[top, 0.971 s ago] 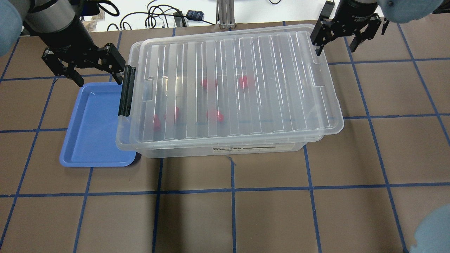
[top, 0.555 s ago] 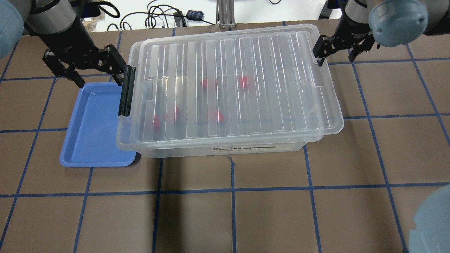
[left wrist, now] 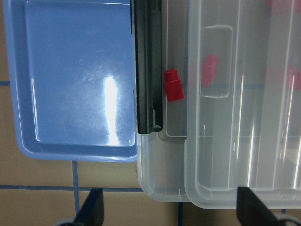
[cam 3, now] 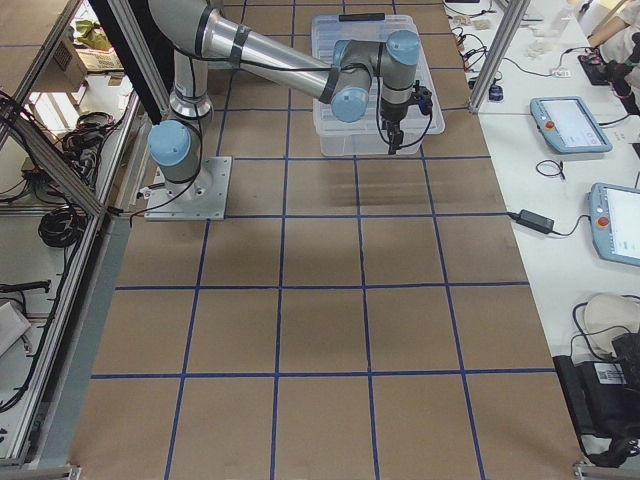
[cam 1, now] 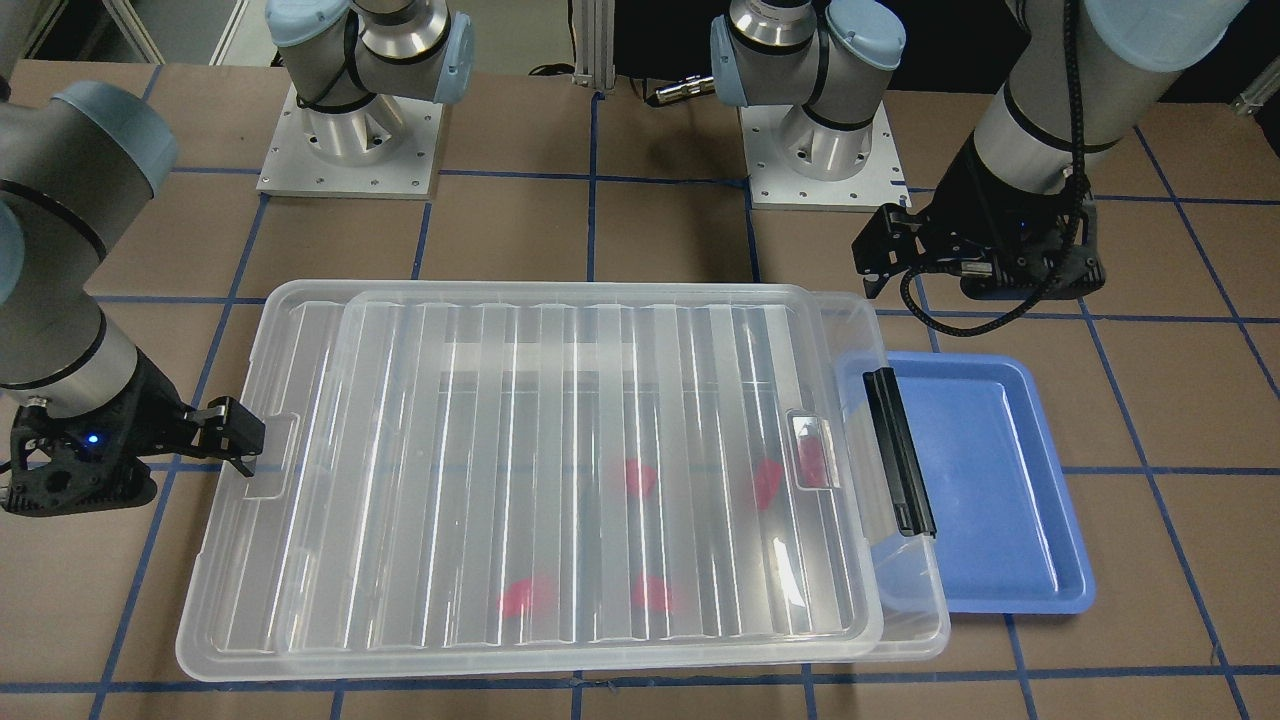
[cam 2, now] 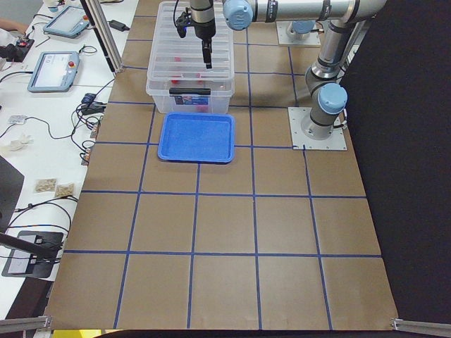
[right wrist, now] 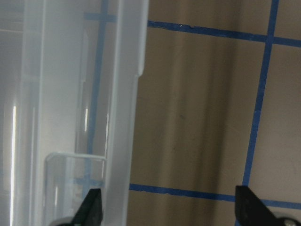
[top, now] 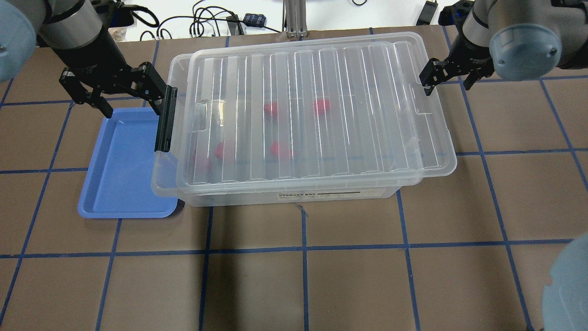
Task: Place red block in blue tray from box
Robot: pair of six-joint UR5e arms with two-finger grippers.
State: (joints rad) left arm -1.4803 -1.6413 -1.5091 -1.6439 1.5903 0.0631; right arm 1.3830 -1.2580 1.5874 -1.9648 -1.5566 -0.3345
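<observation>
Overhead exterior view, nearest first: the blue tray (top: pixel 119 184) lies empty toward the worktop's left end, just beside the box (top: pixel 294 200) at its black latch (top: pixel 165 119). Five red blocks sit inside. One red block (left wrist: pixel 173 85) shows in the narrow gap where the skewed lid (top: pixel 367 115) stops short of that end. Toward the worktop's far edge, the left gripper (top: pixel 133 108) hangs spread and empty by the latch. The right gripper (top: pixel 448 86), also spread, straddles the lid's rim. Best to close squarely on that rim and draw the lid clear before reaching in.
</observation>
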